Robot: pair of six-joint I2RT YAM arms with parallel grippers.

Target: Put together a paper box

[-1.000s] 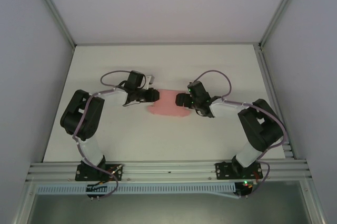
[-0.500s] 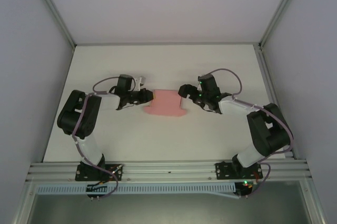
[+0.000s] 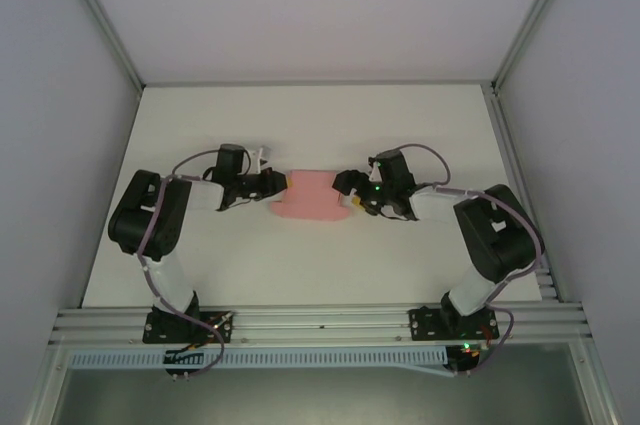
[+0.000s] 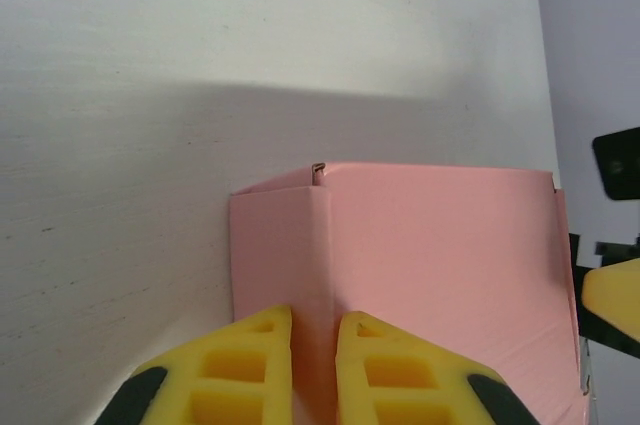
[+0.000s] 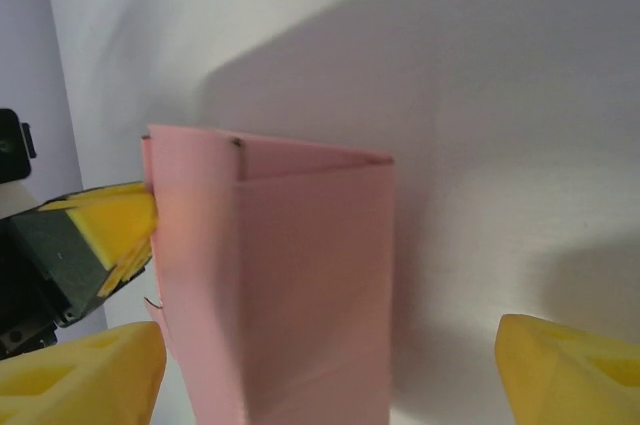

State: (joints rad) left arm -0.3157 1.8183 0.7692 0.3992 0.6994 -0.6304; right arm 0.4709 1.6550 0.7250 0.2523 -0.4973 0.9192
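Here, the paper box (image 3: 312, 195) lies near the middle of the white bench (image 3: 300, 125), a pale pink folded card between the two arms. In the top view the left end effector (image 3: 276, 184) sits at the card's 9 o'clock edge and the right end effector (image 3: 349, 188) at its 3 o'clock edge. Both are low over the bench and point toward each other.

From the left wrist, the card spreads flat toward 3 o'clock. A raised crease (image 4: 320, 235) runs from 12 o'clock down to 6 o'clock, with a narrower panel on its 9 o'clock side. The left end effector's yellow fingers (image 4: 250, 370) are drawn together on that crease at 6 o'clock with a thin strip of pink pinched between them, so it is clamped on the paper box. At the 3 o'clock rim of this view, a bit of the other arm's yellow pad shows just past the card's far edge.

From the right wrist, the box reaches from the centre down to 6 o'clock like a flattened sleeve, with a fold line across its 12 o'clock end. The right end effector's fingers (image 5: 85, 375) stand wide apart and straddle the card. One is at 7 o'clock just beside the card's edge, and whether it touches cannot be told. The other is at 5 o'clock, apart from the card with bare bench between. At 9 o'clock the left arm's yellow finger meets the card's far edge.
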